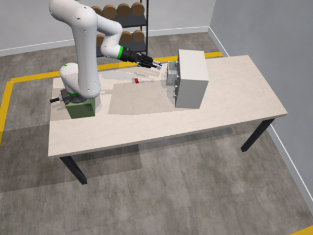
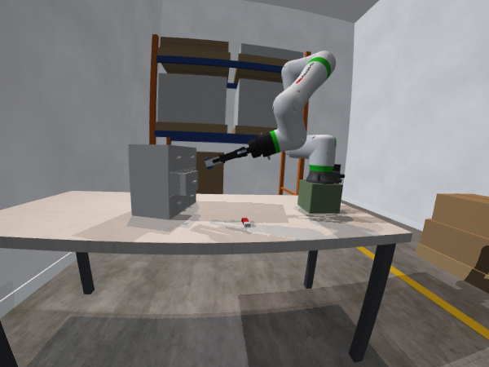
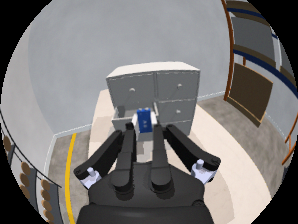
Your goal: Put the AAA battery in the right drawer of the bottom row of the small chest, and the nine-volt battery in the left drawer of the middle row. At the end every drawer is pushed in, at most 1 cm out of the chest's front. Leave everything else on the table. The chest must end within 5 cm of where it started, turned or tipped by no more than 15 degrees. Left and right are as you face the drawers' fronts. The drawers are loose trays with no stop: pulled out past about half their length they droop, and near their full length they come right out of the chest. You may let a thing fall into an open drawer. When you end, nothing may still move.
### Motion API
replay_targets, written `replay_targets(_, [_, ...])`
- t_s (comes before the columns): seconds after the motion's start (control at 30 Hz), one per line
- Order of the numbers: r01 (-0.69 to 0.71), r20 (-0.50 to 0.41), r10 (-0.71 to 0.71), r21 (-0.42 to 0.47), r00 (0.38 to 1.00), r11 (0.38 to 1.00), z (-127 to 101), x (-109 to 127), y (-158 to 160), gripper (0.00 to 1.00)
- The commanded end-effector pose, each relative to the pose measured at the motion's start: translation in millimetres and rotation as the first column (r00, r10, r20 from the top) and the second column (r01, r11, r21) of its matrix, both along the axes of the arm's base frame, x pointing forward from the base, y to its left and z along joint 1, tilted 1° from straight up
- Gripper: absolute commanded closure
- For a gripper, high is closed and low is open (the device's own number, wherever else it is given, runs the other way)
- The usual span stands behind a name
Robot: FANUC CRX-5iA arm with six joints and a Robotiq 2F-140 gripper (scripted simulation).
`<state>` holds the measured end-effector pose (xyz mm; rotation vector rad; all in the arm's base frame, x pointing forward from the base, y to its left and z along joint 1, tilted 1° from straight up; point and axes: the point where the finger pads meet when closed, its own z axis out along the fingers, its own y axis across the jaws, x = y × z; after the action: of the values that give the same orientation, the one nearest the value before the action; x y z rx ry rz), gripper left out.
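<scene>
The small grey chest stands on the table with its drawer fronts towards the arm. The left drawer of its middle row is pulled partly out; the other drawers look pushed in. My gripper is shut on the blue nine-volt battery. It holds the battery in the air just short of the open drawer and a little above it. The small red and white AAA battery lies on the table between the arm's base and the chest.
The arm's green pedestal stands at the table's end. Storage racks stand on the floor behind the table. Cardboard boxes sit on the floor to one side. A wall runs close behind the chest.
</scene>
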<state>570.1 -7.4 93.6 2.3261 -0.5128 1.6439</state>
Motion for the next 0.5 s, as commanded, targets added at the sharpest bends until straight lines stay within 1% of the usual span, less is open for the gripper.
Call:
replay_targets(0.0, [0.000,0.000,0.000,0.000,1.000,1.000,0.0,13.9,-6.0,0.86])
replay_targets(0.1, [0.000,0.000,0.000,0.000,1.000,1.000,0.1,25.3,-11.2,0.86])
replay_targets(0.17, [0.000,0.000,0.000,0.000,1.000,1.000,0.1,25.3,-11.2,0.86])
replay_targets(0.47, [0.000,0.000,0.000,0.000,1.000,1.000,0.4,57.2,-26.0,0.86])
